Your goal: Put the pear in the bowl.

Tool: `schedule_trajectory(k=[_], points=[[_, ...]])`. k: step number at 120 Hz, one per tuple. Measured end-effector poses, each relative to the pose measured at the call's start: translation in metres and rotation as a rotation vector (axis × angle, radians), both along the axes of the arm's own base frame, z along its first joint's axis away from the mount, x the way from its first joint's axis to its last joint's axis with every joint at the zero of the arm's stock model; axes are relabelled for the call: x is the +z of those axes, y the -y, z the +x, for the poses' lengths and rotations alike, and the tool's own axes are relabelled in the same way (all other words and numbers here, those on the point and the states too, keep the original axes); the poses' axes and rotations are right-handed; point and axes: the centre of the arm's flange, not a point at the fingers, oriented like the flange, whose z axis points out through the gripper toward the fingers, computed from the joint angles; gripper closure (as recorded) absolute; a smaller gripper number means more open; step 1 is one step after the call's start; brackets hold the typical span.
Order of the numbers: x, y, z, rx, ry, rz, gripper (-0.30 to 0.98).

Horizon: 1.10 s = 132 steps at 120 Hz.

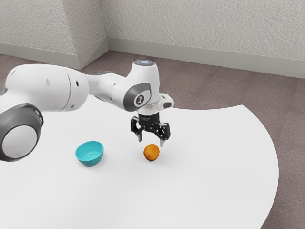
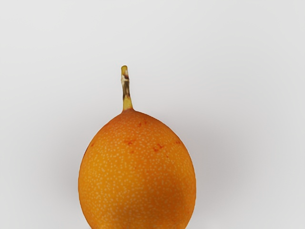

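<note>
Gripper (image 1: 151,141) just above orange pear (image 1: 151,152), jaws spread wide, gripping nothing. Pear on white table (image 1: 205,181), outside upright turquoise bowl (image 1: 89,161).

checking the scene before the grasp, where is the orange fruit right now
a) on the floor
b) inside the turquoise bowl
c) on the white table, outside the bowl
c: the orange fruit sits on the white table, apart from the turquoise bowl, with the open gripper just above it
</note>
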Motion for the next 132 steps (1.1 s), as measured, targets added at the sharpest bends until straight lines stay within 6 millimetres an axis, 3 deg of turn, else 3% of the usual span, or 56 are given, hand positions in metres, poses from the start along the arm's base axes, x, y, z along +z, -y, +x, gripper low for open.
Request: schedule_trajectory(k=[15, 76, 132], points=[[-0.021, -0.003, -0.001, 0.021, 0.009, 0.0, 0.02], [-0.059, -0.011, 0.0, 0.068, 0.022, 0.008, 0.03], [-0.063, -0.011, 0.002, 0.084, 0.038, 0.005, 0.3]])
